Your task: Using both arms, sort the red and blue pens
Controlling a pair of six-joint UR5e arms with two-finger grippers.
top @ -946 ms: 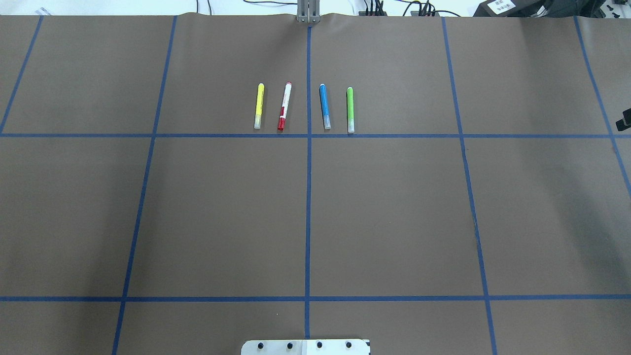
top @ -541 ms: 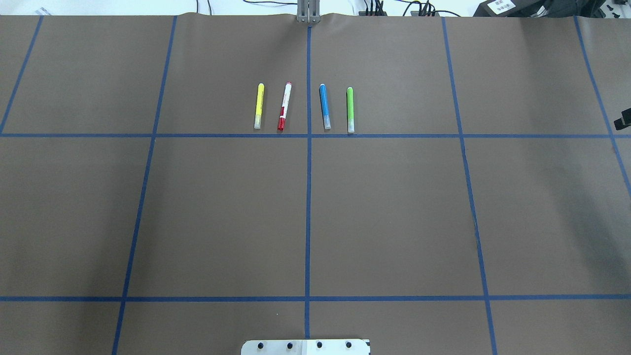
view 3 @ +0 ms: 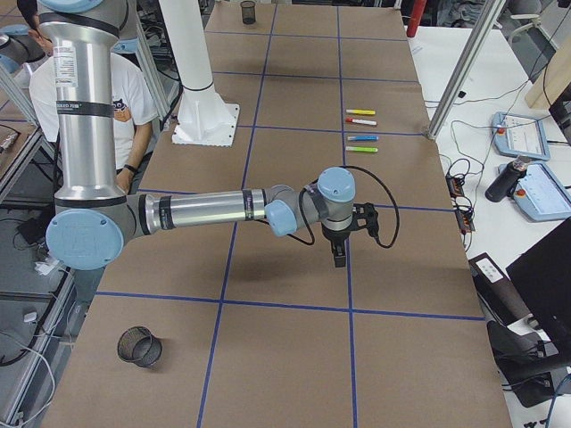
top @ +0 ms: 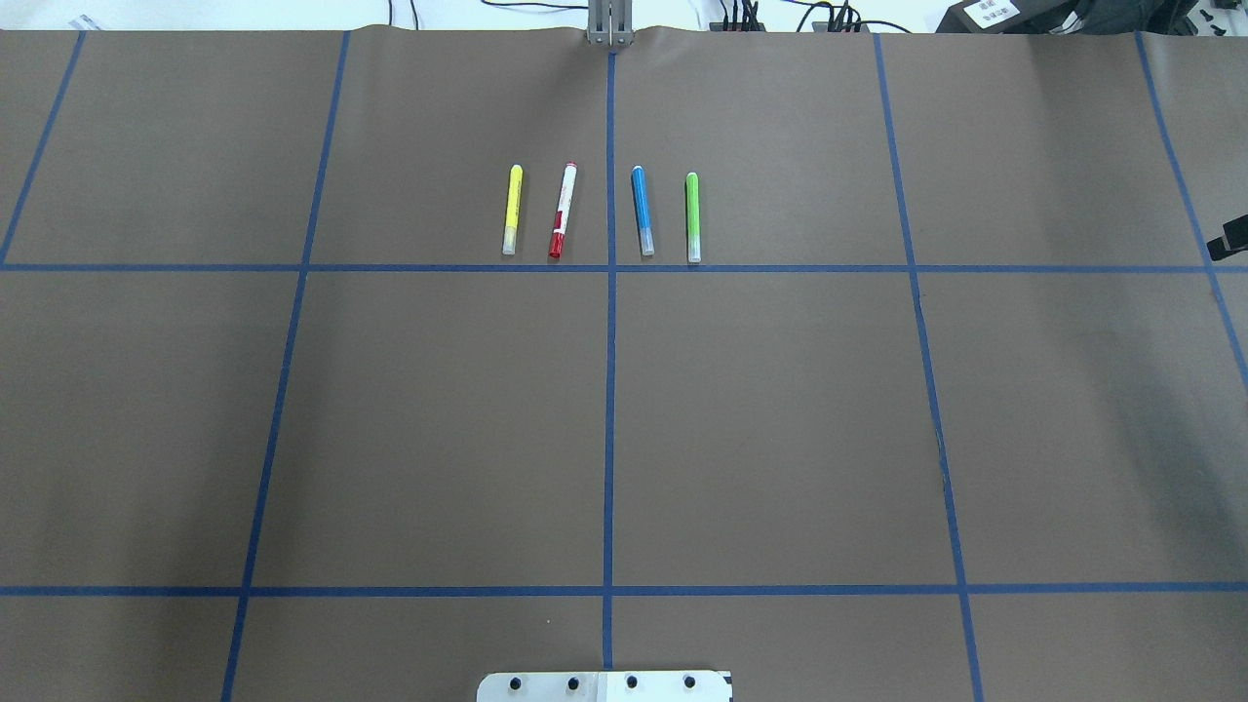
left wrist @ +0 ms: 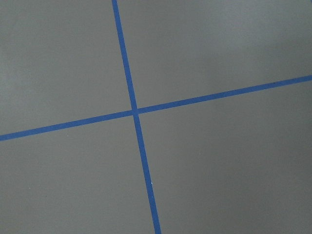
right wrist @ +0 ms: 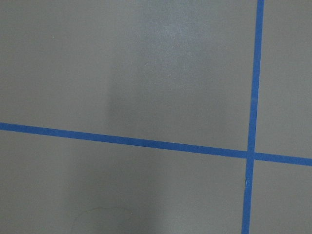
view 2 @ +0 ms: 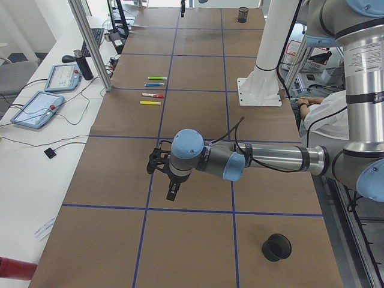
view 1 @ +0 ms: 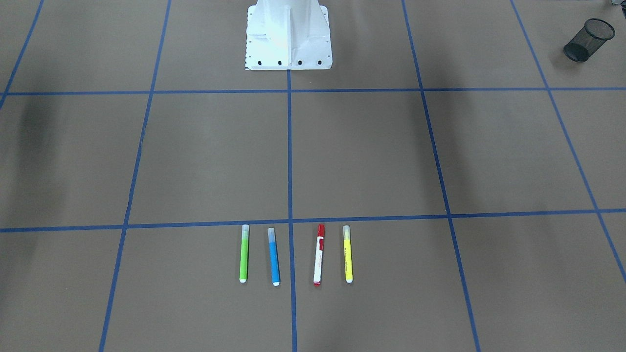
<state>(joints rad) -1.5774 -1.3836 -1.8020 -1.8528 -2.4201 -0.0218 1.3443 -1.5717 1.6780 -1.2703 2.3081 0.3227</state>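
Four markers lie side by side in a row on the brown paper. The red pen point(top: 563, 210) point(view 1: 318, 255) has a white barrel and lies just left of the centre tape line in the overhead view. The blue pen point(top: 642, 210) point(view 1: 274, 256) lies just right of that line. My left gripper point(view 2: 172, 192) hangs over the table's left end, far from the pens; I cannot tell whether it is open or shut. My right gripper point(view 3: 338, 254) hangs over the right end, and its state is also unclear. Both wrist views show only paper and blue tape.
A yellow marker point(top: 511, 210) and a lime-green marker point(top: 692, 216) flank the two pens. Black mesh cups stand near the table's ends point(view 2: 277, 246) point(view 3: 141, 346). The white pedestal point(view 1: 287, 34) rises at the robot's side. A seated person point(view 3: 80, 89) is behind it.
A small black part at the right edge of the overhead view has shifted slightly. The markers have not moved.
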